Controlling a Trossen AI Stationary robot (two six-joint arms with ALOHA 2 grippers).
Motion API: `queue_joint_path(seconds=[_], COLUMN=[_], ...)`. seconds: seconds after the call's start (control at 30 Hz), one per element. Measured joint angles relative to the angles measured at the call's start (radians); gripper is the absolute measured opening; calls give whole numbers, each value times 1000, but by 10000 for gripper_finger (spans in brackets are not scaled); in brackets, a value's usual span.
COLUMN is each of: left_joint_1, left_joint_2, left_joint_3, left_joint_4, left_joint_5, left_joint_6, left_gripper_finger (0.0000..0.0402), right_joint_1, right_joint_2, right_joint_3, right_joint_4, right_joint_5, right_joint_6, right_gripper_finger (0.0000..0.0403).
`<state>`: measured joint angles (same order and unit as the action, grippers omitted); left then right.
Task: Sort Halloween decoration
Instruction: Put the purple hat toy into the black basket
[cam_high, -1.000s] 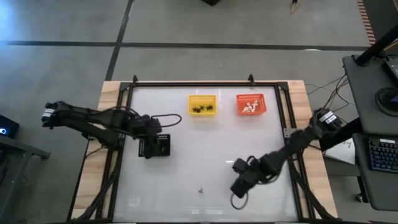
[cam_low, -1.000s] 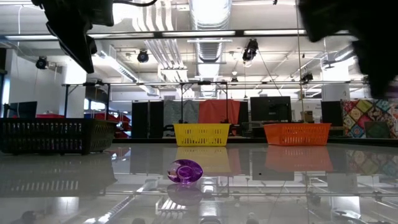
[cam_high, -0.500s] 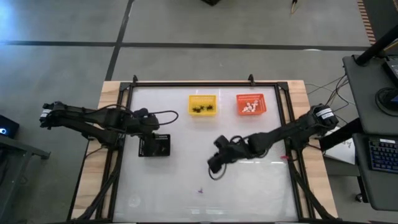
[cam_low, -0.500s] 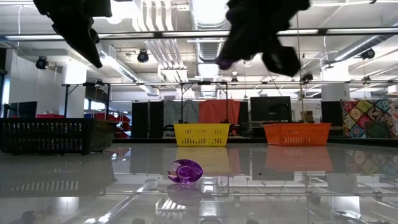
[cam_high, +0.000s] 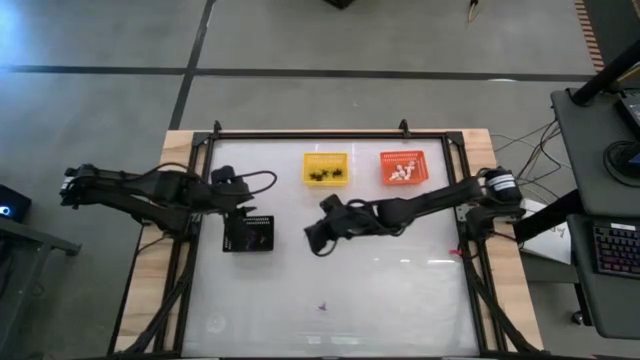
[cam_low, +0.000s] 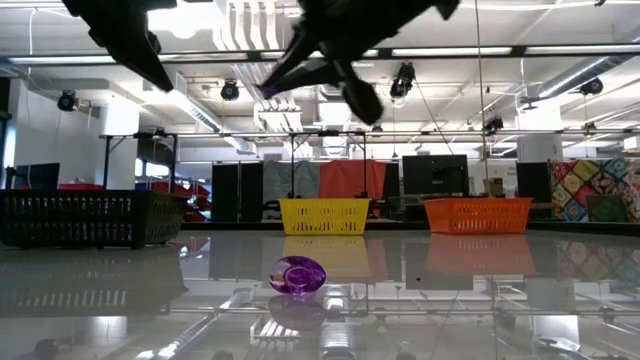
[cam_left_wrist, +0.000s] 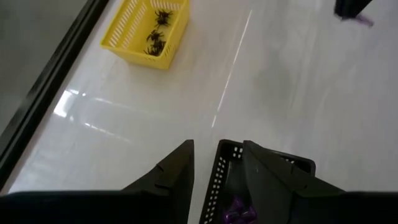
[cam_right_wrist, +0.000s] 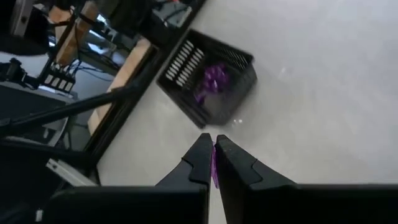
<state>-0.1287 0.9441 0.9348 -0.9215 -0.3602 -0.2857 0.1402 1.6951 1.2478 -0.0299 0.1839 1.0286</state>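
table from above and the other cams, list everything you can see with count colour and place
table: one, white glossy top, wooden edges
yellow basket: one, far side, black trinkets inside, count unclear
orange basket: one, beside the yellow one, white trinkets inside, count unclear
black basket: one, left of centre, purple trinkets inside, count unclear
loose purple trinket: one, near side of table
left hand: open, above the black basket's rim
right hand: shut on a purple trinket, in the air between the black basket and table centre
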Motion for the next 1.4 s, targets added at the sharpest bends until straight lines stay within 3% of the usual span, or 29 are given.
queue_joint_path(seconds=[0.27,0.83,1.0,1.2,1.4], left_joint_1=[0,3,3,3,3], left_joint_2=[-15,-23,-23,-28,-36], left_joint_3=[0,-1,-1,-1,-1], left_joint_4=[2,-7,-7,-31,-44], left_joint_5=[-15,-50,-50,-50,-49], left_joint_6=[1,-46,-60,-65,-70], left_gripper_finger=[119,119,119,119,119], right_joint_1=[-62,-171,-180,-180,-189], right_joint_2=[149,493,606,694,703], right_joint_3=[187,572,731,908,967], right_joint_4=[-2,-9,-110,-326,-362], right_joint_5=[-27,-406,-528,-523,-493], right_joint_6=[-113,-263,-270,-346,-402], right_gripper_finger=[9,9,10,42,103])
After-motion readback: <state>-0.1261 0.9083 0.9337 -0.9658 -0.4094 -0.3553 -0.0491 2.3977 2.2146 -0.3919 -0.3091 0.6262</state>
